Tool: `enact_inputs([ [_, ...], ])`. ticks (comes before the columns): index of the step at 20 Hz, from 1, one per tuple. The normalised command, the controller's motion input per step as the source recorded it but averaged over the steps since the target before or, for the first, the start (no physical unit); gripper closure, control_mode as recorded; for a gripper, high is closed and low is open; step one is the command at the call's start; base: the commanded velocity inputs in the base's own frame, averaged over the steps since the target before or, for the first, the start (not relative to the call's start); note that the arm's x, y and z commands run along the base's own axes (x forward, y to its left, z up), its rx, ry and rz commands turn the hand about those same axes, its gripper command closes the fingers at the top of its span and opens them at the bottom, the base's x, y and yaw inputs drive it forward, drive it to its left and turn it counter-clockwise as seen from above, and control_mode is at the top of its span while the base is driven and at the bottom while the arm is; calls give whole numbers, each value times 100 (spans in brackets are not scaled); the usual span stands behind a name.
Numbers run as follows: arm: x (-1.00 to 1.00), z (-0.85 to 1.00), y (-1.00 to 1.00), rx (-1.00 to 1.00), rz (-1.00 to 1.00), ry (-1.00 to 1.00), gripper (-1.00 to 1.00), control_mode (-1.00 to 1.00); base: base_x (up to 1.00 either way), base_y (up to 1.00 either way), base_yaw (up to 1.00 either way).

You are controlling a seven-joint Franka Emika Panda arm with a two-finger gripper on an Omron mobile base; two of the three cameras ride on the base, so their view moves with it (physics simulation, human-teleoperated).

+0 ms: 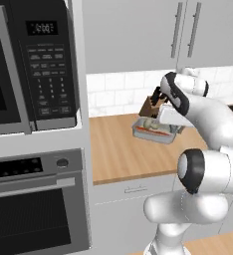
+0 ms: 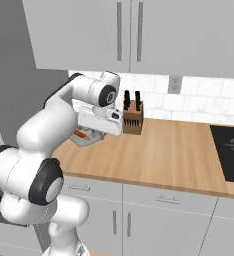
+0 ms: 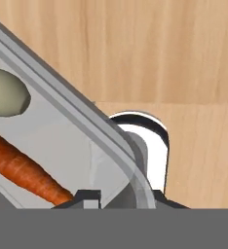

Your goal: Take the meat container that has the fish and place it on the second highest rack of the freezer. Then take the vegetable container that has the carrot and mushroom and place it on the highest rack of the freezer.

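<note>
The vegetable container is a clear grey tray over the wooden counter, near the back wall. Inside it lie the orange carrot and the pale mushroom. My gripper is shut on the tray's right end, with the rim running between the two fingertips. From the right base view, the tray shows partly behind my white hand, with a sliver of carrot. Whether the tray rests on the counter or hangs just above it, I cannot tell. The freezer and the meat container with the fish are out of view.
A wooden knife block stands just behind the tray against the tiled wall. A microwave over a black-fronted oven fills the tall unit on the left. A black cooktop lies far right. Upper cabinets hang overhead.
</note>
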Motion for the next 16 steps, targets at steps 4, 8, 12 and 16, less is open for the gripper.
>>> enact_inputs([
  [4, -92, 54, -1, 0, 49, -31, 100, -100, 0, 0, 0],
  [8, -96, 65, -2, 0, 42, -36, 100, -100, 0, 0, 0],
  [12, -95, 64, -10, 0, 42, -37, 100, -100, 0, 0, 0],
  [16, -74, 46, -43, 0, 41, -24, 100, -100, 0, 0, 0],
])
